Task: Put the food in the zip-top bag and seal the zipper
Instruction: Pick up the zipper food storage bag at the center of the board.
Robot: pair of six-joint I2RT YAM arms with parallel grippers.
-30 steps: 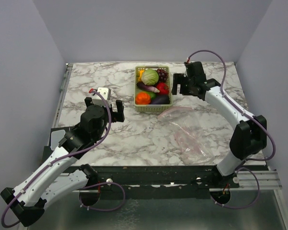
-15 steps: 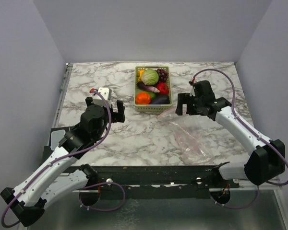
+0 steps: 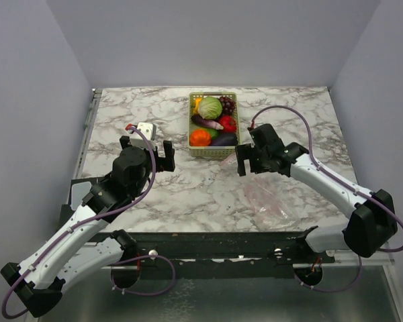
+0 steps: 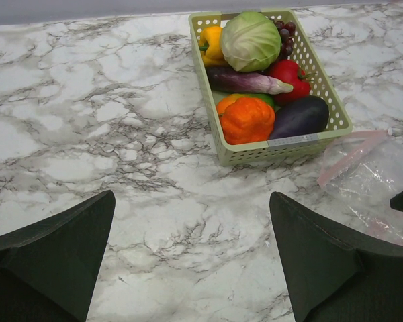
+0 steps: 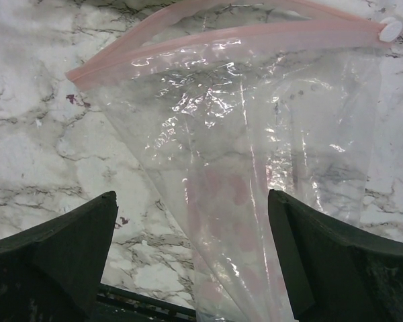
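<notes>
Clear, thin film makes the zip-top bag light, floppy and slippery. It lies flat and empty on the tabletop, at about 5 o'clock from the basket. The stiffer pinkish zipper along its mouth, at 12 o'clock in the right wrist view, looks like the best hold. The food, small and probably rigid, sits in the basket. The right gripper hovers over the bag, jaws spread wide, holding nothing. The left gripper gapes too, empty.
</notes>
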